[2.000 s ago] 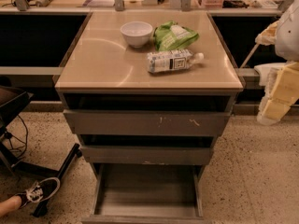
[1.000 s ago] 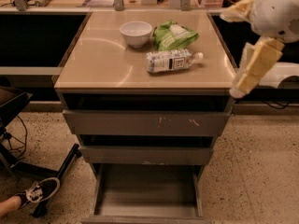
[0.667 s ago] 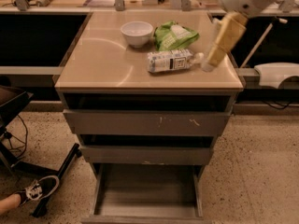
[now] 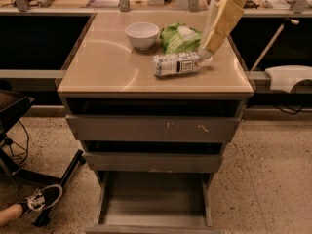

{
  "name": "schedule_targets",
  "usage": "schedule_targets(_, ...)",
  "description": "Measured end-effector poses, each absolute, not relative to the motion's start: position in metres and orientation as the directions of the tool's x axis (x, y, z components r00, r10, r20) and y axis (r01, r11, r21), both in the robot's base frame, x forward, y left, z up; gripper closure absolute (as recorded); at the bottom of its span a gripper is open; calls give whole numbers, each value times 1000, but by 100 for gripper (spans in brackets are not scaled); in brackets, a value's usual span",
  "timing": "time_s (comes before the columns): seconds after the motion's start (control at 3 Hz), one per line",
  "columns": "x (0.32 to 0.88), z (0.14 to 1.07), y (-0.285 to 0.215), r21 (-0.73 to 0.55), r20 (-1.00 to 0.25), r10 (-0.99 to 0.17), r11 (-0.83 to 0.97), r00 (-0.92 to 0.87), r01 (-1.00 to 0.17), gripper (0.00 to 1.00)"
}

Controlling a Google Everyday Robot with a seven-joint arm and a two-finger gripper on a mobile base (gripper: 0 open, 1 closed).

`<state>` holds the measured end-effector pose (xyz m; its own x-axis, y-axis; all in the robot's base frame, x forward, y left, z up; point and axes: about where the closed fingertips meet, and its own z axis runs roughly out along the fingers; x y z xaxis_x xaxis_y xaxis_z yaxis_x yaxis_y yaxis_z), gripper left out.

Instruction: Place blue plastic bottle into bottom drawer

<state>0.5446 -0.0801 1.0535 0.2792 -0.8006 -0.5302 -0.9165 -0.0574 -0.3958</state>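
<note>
While a speckled stone-like floor (image 4: 263,179) is spreading around the cabinet, its smooth tan top (image 4: 107,65) is carrying three things: one round white bowl (image 4: 142,35), one crinkled green snack bag (image 4: 180,37) and the blue plastic bottle (image 4: 178,63), which is lying on its side near the right edge, ribbed and clear. The gripper (image 4: 205,51) is hovering just beside the bottle's cap end; it is wide open. Three grey drawers are sitting below, the bottom drawer (image 4: 153,204) jutting out farthest and showing a flat floor and thin walls.
</note>
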Motion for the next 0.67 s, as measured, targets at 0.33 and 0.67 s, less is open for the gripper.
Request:
schedule_targets(0.33, 570, 1028, -97, -368, -552, -800, -19, 236, -929, 0)
schedule_targets(0.67, 630, 1000, -106, -356, -605, -772, 42, 196, -933, 0)
